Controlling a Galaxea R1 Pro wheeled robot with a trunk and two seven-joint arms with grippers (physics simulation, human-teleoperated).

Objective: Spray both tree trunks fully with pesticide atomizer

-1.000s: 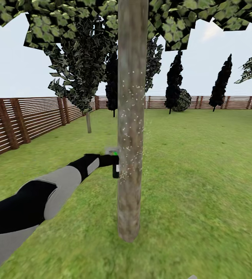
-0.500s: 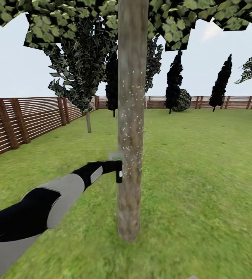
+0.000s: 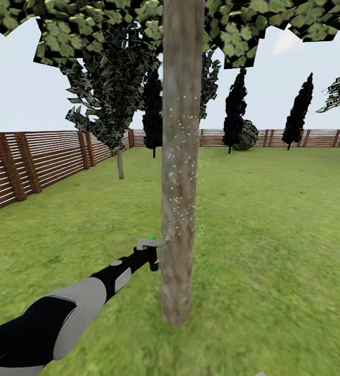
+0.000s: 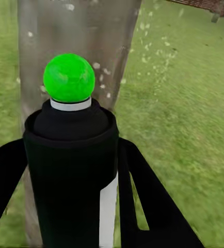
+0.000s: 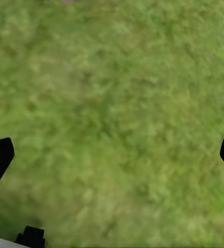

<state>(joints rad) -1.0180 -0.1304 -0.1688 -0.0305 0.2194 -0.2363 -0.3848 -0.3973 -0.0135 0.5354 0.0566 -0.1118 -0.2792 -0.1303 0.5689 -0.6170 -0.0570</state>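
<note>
The tree trunk [image 3: 180,172] stands straight ahead in the head view, a thick grey-brown column under a leafy canopy. White pesticide specks [image 3: 179,156] dot its bark from about mid-height down to the spray head. My left gripper [image 3: 151,257] is shut on the pesticide atomizer [image 3: 150,246], held low against the trunk's left side. In the left wrist view the dark atomizer [image 4: 70,170] with its green top sits between my black fingers [image 4: 148,206], pointing at the trunk [image 4: 76,31], with specks drifting beside it. My right gripper [image 5: 112,155] hangs open over bare grass.
A brown slat fence [image 3: 34,162] runs along the left and back of the lawn. A smaller leafy tree [image 3: 118,104] stands back left, and dark cypress columns [image 3: 235,109] line the far fence. Open grass [image 3: 274,235] lies to the right of the trunk.
My left arm has dropped along the trunk with the atomizer, from about the trunk's mid-height to lower down. The specks low on the bark are about the same as before.
</note>
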